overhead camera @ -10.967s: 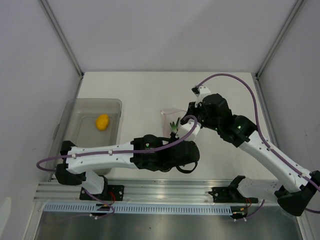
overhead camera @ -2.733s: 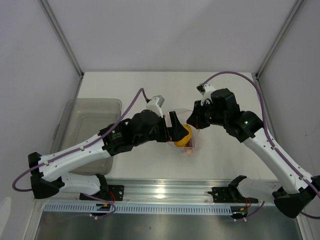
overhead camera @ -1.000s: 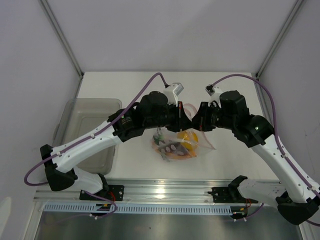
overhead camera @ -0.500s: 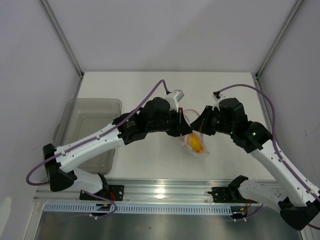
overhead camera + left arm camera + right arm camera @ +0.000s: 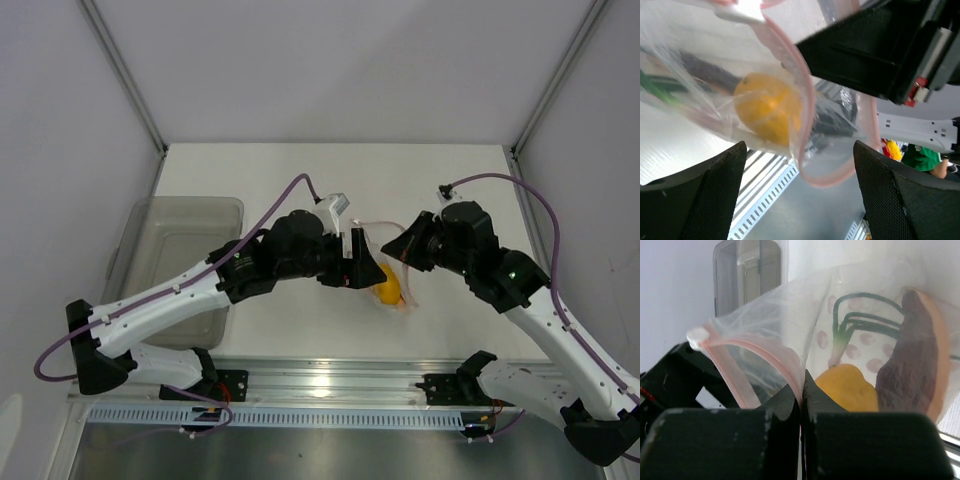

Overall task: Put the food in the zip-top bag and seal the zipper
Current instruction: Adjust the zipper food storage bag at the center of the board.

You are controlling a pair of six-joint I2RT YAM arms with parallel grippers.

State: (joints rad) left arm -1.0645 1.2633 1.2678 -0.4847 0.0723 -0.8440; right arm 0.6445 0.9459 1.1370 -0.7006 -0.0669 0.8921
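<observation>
The clear zip-top bag (image 5: 392, 285) hangs above the table from my right gripper (image 5: 403, 247), which is shut on its pinkish-red zipper (image 5: 790, 371). The mouth stands partly open in a loop (image 5: 807, 100). Inside lie the food pieces: a yellow lemon (image 5: 847, 388) (image 5: 767, 112) (image 5: 388, 290), a dark red-orange piece (image 5: 912, 355) and green stems (image 5: 855, 315). My left gripper (image 5: 357, 263) is just left of the bag, its jaws wide open (image 5: 800, 200) with the bag's rim between the fingers (image 5: 715, 192) but not touched.
A translucent grey bin (image 5: 150, 215) stands at the table's left side, also seen behind the bag in the right wrist view (image 5: 747, 270). A metal rail (image 5: 330, 380) runs along the near edge, below the bag.
My left gripper has opened and let go of the bag's mouth, drawing back a little to the left. The bag now hangs from the right gripper alone.
</observation>
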